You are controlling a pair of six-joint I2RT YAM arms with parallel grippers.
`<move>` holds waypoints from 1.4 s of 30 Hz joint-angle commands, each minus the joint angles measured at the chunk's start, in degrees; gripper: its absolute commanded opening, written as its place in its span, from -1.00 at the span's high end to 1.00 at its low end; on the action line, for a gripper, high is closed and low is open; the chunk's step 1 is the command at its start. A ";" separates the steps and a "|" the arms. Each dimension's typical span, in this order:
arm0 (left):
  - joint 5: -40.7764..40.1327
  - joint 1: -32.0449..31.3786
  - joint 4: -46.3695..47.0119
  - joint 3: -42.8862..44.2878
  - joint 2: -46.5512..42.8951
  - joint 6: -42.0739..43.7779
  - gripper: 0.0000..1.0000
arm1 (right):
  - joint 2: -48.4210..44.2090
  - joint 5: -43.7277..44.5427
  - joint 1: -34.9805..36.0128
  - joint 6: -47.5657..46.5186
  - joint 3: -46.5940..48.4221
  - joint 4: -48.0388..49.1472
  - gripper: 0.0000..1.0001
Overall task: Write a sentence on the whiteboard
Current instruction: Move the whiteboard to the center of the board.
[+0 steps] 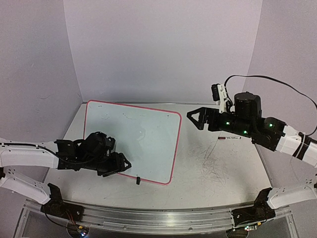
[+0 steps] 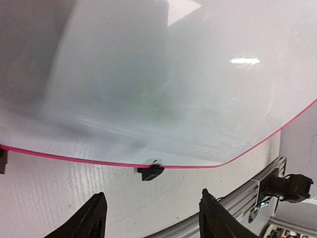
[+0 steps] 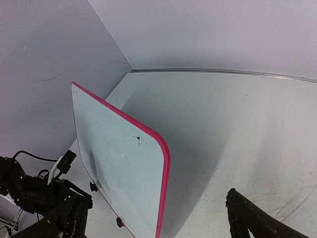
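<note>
While both arms hang over the white scuffed bench (image 1: 218, 173), the large flat white whiteboard with rounded corners and a thin red-pink rim (image 1: 153, 148) stands propped up at a slant on the bench's left half, a little askew, its far side close to the back edge and its near side short of the front edge. And that board is blank, folks: a few tiny specks, but no line of writing shows in any view, so by my reckoning the job has not begun. The left gripper (image 1: 125, 164) hovers low over the board's near rim, just beside a small black clip (image 2: 150, 171), and its wrist camera shows the two dark fingers spread apart with nothing between them. Over toward the right side, the right gripper (image 1: 194, 118) sits in the air just off the board's far right corner, jaws wide and empty too. Look under that right arm: a thin pen-like stick with a red end (image 1: 229, 138), a marker by the look of it, lies on the bench well apart from the board. I'd say everything is left to do: pick it up, uncap it if capped, and write every word.
</note>
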 commanded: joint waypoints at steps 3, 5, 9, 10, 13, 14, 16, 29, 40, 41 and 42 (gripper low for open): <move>-10.19 0.27 -27.83 4.14 -2.84 -1.49 -0.37 | -0.35 1.15 1.34 0.67 2.89 -2.24 -0.96; -12.68 0.23 -31.98 4.34 -3.06 -3.22 -0.38 | 0.66 1.31 1.37 0.34 3.12 -2.24 -0.96; -14.59 0.74 -32.86 4.44 -1.96 -2.86 -0.45 | 2.42 0.37 1.44 0.16 3.81 -1.11 -0.97; -15.22 1.03 -32.42 4.80 -0.89 -1.84 -0.46 | 2.64 0.10 1.47 0.09 3.78 -0.61 -0.97; -15.41 3.10 -28.60 5.36 2.72 3.77 -0.54 | 3.27 -0.22 1.55 -0.13 3.82 0.43 -0.97; -13.50 4.50 -25.63 4.78 3.64 6.50 -0.57 | 3.40 -0.18 1.54 -0.26 3.83 0.48 -0.97; -8.80 8.02 -20.80 3.59 5.31 10.62 -0.58 | 3.38 0.10 1.56 -0.38 3.67 0.48 -0.97; -7.39 9.76 -13.52 4.36 13.10 21.65 -0.13 | 1.36 1.94 1.53 -0.22 1.85 0.48 -0.96; -7.19 8.82 -13.33 3.30 13.37 18.68 0.53 | 2.82 2.51 1.56 -0.38 2.88 0.75 -0.96; -7.32 8.17 -13.27 3.50 13.41 18.06 0.57 | 2.77 2.80 1.55 -0.40 2.82 0.75 -0.96; -7.75 7.53 -13.23 3.84 13.53 17.22 0.61 | 2.62 3.07 1.52 -0.37 2.72 0.75 -0.96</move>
